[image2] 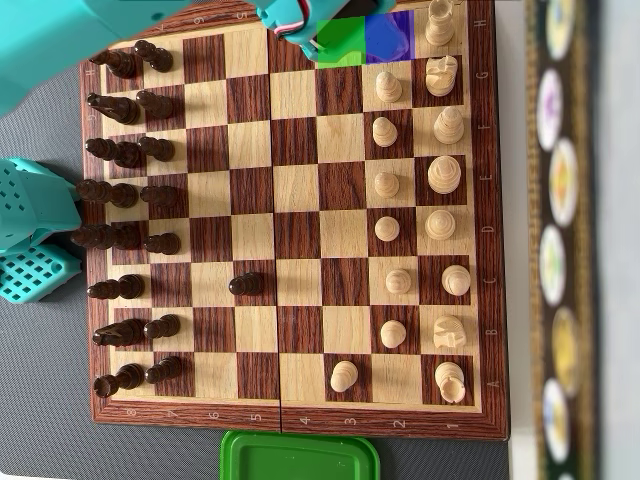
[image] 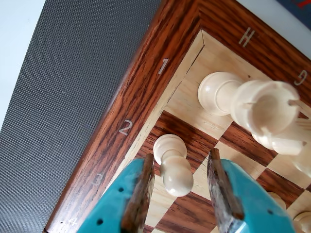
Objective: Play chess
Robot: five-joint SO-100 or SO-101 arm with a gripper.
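Looking down from the wrist view, the gripper is seen at the bottom of the frame, its two teal jaws with brown inner pads partly open. A white pawn is framed between them in the lower middle; clear gaps are seen on both sides of it, so it is not clamped. Whether a pad touches it lower down cannot be told. The pawn is stood near the edge of the chessboard, beside the rank numerals 2 and 3 printed on the dark wooden border. In the upper right of the same view, a white rook is seen on the corner square near the letter H (its crenellated top is turned towards the camera).

In the overhead view, the teal arm is found along the top edge of the frame, and the gripper's tips are hidden behind green and blue colour patches laid over the squares there. The white pieces are ranged along the right side of the board, the dark pieces along the left. A single dark pawn is advanced to the lower middle. A green container is seen at the bottom edge.
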